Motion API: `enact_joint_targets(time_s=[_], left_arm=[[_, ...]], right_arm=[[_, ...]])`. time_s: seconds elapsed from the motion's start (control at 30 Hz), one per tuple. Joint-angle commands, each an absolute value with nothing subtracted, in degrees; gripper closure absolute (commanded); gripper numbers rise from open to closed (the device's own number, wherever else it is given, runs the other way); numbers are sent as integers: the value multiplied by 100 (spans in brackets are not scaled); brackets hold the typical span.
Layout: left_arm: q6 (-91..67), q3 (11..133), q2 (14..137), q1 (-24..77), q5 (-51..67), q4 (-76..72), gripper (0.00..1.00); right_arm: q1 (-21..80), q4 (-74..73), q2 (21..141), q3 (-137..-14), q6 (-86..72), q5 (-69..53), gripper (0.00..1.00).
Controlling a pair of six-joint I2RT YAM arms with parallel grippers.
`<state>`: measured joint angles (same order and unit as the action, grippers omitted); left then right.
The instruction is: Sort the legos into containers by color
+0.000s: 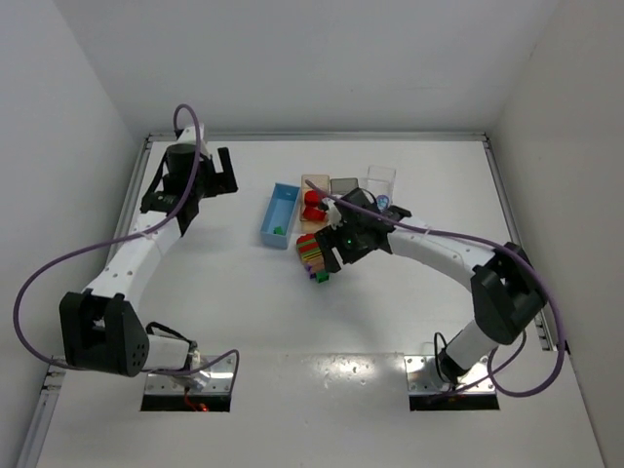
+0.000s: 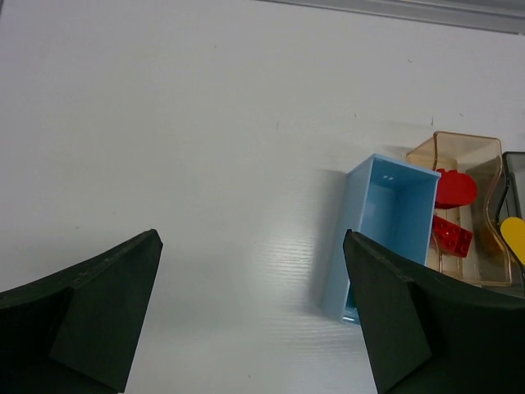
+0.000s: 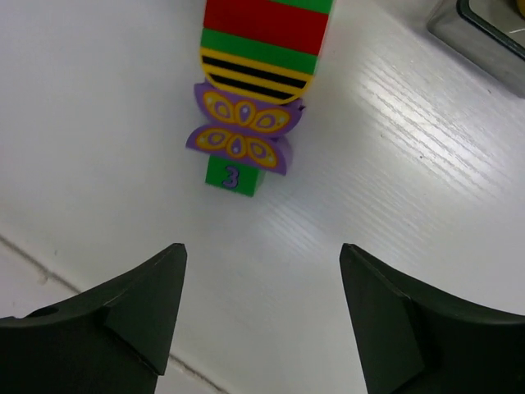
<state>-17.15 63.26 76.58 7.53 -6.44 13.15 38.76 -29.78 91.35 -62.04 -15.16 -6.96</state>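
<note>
The light blue bin (image 1: 281,215) lies nearest with a small green piece (image 1: 278,230) at its near end; to its right stand the pale orange bin (image 2: 490,146) holding red bricks (image 2: 451,236), the dark grey bin (image 1: 343,185) with a yellow piece (image 2: 513,235), and the clear bin (image 1: 380,178). The right gripper (image 3: 262,256) hangs with its jaws apart and nothing between them, and the striped stack (image 3: 264,37) lies flat on the table (image 1: 244,302) just ahead, its green numbered brick (image 3: 234,176) closest to the fingers, then a purple butterfly piece (image 3: 244,128). The left gripper (image 2: 250,242) is spread wide and empty, well to the left of the bins.
</note>
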Motion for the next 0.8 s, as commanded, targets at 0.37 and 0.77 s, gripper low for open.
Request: enact_joint_targets(time_s=[0.37, 0.77], left_arm=[[-1389, 5722, 6776, 738, -923, 1248, 0], [-1222, 5494, 6776, 414, -606, 1081, 0]], right_arm=[[4430, -2426, 10774, -7250, -2830, 465, 16], [4430, -2426, 11469, -7453, -2777, 624, 20]])
